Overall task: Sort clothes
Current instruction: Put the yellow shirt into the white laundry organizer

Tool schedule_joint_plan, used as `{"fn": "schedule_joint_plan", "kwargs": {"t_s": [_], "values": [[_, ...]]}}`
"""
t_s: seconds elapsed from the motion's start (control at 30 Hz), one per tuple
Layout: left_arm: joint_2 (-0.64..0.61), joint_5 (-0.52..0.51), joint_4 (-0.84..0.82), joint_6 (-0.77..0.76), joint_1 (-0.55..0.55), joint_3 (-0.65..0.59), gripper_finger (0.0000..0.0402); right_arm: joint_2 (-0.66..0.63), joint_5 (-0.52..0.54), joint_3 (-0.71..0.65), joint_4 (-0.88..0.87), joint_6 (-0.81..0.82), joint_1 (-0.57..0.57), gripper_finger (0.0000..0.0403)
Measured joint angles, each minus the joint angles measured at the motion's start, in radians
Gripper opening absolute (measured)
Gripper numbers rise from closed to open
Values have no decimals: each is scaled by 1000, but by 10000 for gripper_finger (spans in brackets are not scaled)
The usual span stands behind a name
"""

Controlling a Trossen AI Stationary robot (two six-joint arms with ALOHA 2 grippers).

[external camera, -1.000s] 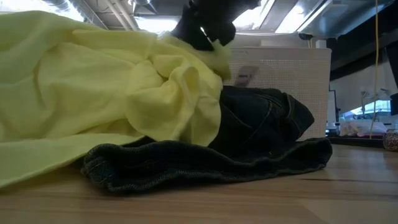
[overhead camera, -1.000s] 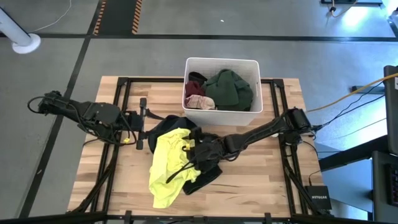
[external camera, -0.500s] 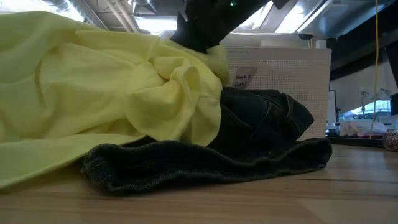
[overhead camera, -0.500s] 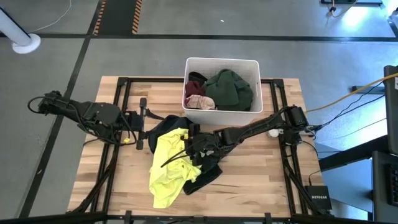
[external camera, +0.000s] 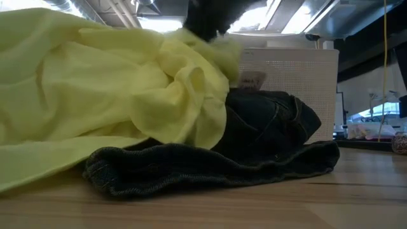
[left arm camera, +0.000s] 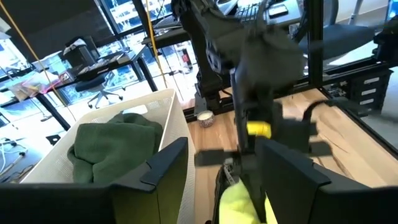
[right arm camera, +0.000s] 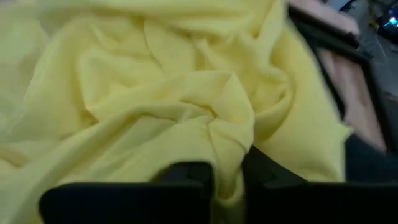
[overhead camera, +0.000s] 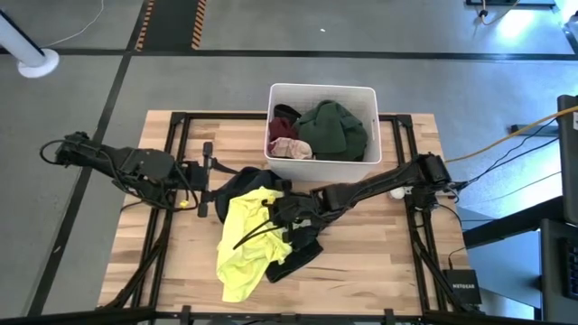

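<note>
A neon yellow garment (overhead camera: 242, 246) lies crumpled on the table, partly over a black garment (overhead camera: 300, 256) whose dark folds (external camera: 261, 143) rest on the wood. My right gripper (overhead camera: 274, 210) sits on the yellow cloth's far end and is shut on it. The white bin (overhead camera: 366, 99) at the far edge holds a dark green garment (overhead camera: 332, 128) and a maroon one (overhead camera: 283, 116). My left gripper (overhead camera: 206, 174) waits open at the table's left, beside the pile, touching nothing. My right gripper (right arm camera: 228, 180) pinches a raised fold of the neon yellow garment (right arm camera: 227, 146) between its two fingers, several layers bunched together. The fingers come from above, slanting down from the table's right. The rest of the garment lies slack on the table and on the black garment.
A light pinkish piece (overhead camera: 291, 148) lies in the bin's near left corner. The bin's wall (external camera: 289, 79) stands just behind the pile. Bare wood (overhead camera: 379, 262) lies to the right of the clothes. The black table frame (overhead camera: 172, 153) runs under both arms.
My right gripper has closed on the yellow garment. The yellow cloth just under it has bunched upward against the gripper, while the rest of the pile has stayed where it was.
</note>
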Motion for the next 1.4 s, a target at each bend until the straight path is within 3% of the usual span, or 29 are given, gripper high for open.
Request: {"fn": "schedule_joint_plan", "kwargs": {"t_s": [0.13, 0.4, 0.87, 1.23, 1.4], "values": [[0, 0, 0, -2, 0, 0, 182, -21, 40, 87, -100, 0, 23, 61], [0, 0, -5, -9, 0, 0, 182, -68, 74, 230, -255, -6, 37, 39], [0, 0, -7, -9, 0, 0, 182, -302, 352, 266, -227, -108, 37, 40], [0, 0, -4, -1, 0, 0, 182, -487, 620, 266, 37, -358, 30, 40], [0, 0, 0, -2, 0, 0, 182, -540, 644, 266, 240, -522, -24, 41]]}}
